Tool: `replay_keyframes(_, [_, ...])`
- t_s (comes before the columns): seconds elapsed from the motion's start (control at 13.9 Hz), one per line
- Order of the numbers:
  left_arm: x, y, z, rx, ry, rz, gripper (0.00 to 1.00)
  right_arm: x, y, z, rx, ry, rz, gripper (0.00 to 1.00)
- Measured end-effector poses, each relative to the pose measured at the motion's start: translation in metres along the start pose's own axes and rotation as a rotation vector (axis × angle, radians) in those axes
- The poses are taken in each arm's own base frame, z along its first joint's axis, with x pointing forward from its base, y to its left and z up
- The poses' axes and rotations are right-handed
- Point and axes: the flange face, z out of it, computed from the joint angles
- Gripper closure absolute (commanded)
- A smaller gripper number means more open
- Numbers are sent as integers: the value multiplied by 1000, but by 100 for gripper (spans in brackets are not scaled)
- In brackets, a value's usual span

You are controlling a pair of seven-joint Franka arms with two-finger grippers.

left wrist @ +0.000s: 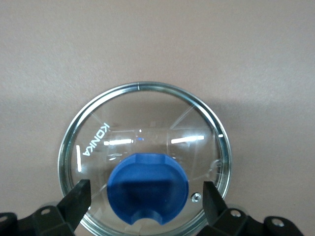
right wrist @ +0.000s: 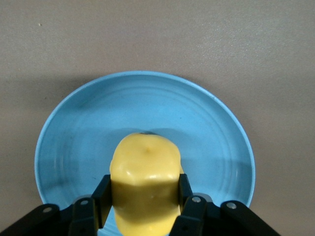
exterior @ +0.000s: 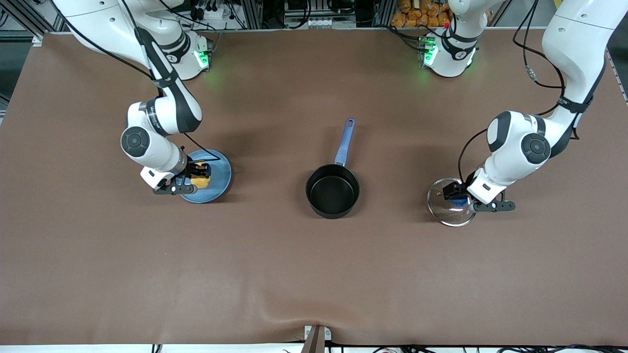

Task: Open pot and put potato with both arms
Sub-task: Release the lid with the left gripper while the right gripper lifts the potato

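Centrally, the uncovered pot (exterior: pixel 332 190) stands alone; right hand (right wrist: pixel 142 196) pinches potato (right wrist: pixel 145 182), left hand (left wrist: pixel 147 196) spread around lid knob (left wrist: pixel 148 188).

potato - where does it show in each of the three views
Front view: the potato sits on the blue plate toward the right arm's end of the table, between the right gripper fingers.
Right wrist view: the potato fills the lower middle, the fingers pressed against its sides, over the plate.
Left wrist view: not in it; only the glass lid shows.
Shared landmark: the blue plate, in the front and right wrist views.
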Motion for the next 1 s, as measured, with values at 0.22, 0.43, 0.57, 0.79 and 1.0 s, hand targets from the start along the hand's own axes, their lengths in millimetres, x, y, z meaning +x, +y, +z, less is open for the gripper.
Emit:
replay_keyframes(0.22, [10, 1, -30, 24, 39, -5, 0, 0, -3, -1, 0, 2, -6, 100])
replay_keyframes(0.43, [17, 4, -82, 91, 46, -2, 0, 9, -21, -16, 3, 6, -22, 100])
replay_keyframes(0.57, [22, 9, -125, 135, 13, -15, 0, 28, -48, -54, 11, -17, 7, 100])
replay_keyframes(0.79, [32, 28, -196, 138, -46, -50, 0, 53, -111, -132, 117, 7, 75, 100])
replay_keyframes(1.0, [42, 39, -265, 98, -98, -80, 0, 72, -167, -177, 253, 38, 170, 100])
